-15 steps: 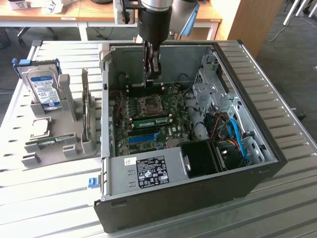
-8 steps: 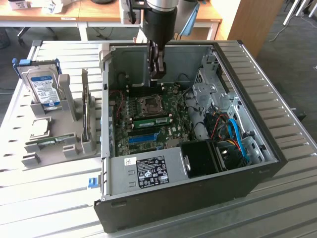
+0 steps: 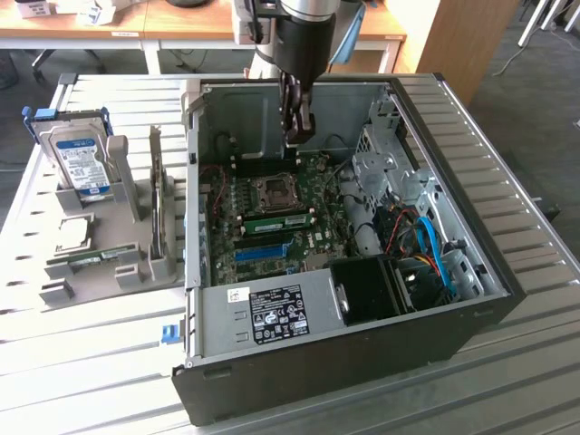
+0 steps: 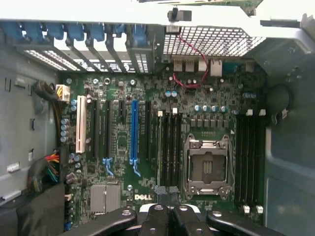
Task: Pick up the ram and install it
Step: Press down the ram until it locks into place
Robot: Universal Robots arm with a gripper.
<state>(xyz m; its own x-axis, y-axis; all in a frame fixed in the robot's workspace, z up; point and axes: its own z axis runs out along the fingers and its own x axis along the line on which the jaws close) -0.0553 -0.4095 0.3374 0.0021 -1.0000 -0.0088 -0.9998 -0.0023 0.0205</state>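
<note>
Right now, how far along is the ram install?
Done, seemingly: a green ram stick sits in a slot of the motherboard beside the CPU socket. In hand: nothing; the hand hovers shut above it. Left: unclear; another green stick lies in the tray.

Motherboard (image 4: 197, 98): dark green, silver socket
Long slot (image 4: 134, 130): bright blue
Short slot (image 4: 80, 125): white
Ram (image 3: 276, 218): green, seated
Hard drive (image 3: 80, 161): silver, blue-white label
Case (image 3: 299, 381): black outside, grey inside
Gripper (image 3: 297, 127): black
Table (image 3: 91, 362): pale grey slats

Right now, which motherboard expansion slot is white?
The end slot of the row, nearest the power cables; the others are black, except one blue slot.
</note>
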